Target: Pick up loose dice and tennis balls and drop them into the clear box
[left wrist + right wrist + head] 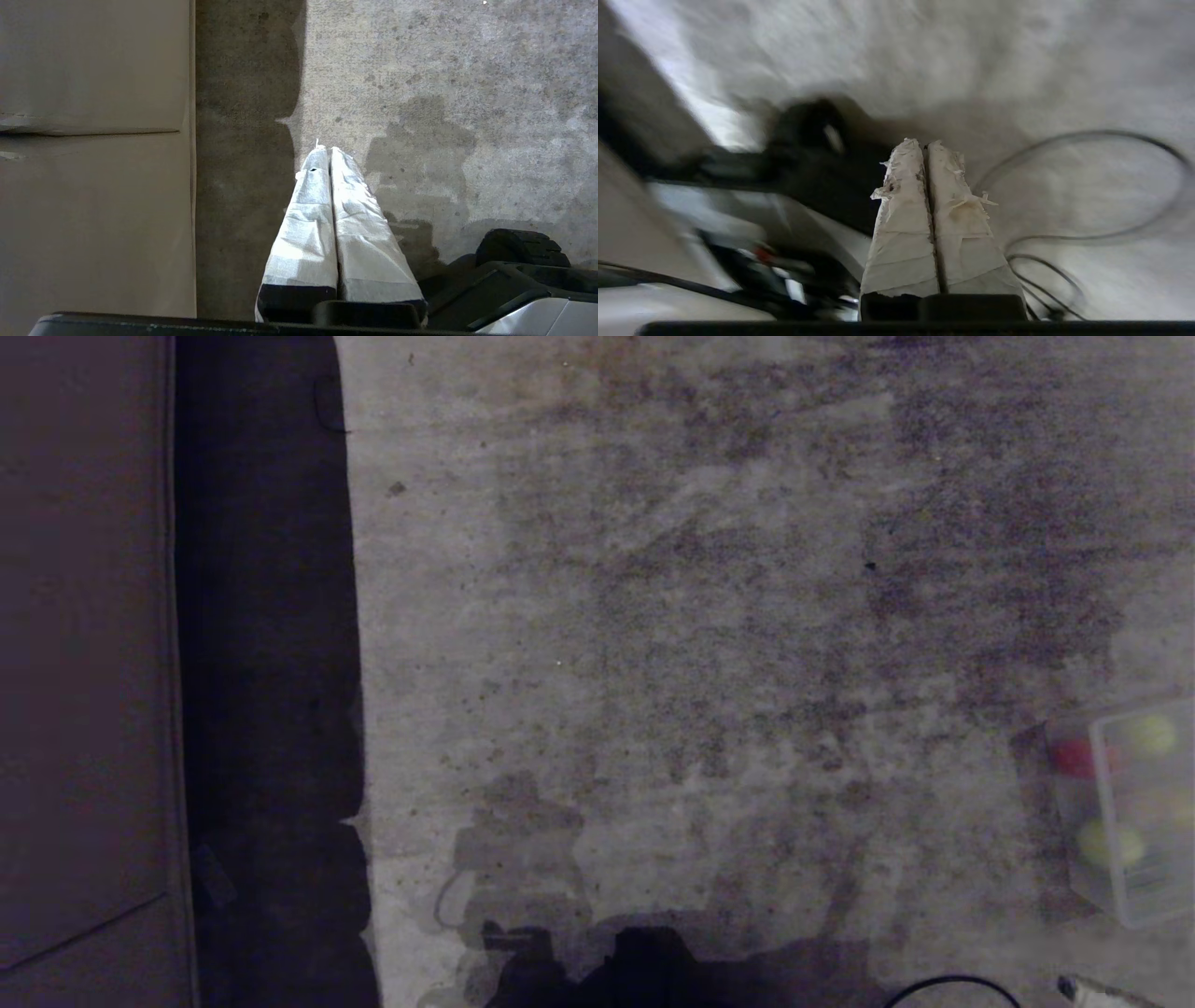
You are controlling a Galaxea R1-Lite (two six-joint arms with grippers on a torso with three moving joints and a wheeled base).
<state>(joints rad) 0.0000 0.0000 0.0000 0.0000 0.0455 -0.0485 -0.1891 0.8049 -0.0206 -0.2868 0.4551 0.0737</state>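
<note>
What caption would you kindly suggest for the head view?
Clear box holding tennis balls and a red die, on stained concrete floor.

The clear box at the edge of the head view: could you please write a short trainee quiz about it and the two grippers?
1. True or false: the clear box holds two tennis balls.
2. What colour is the die seen through its wall? A blue, B red, C white.
3. The left gripper and right gripper are both ____.

Key: 1 true; 2 B; 3 shut.
</note>
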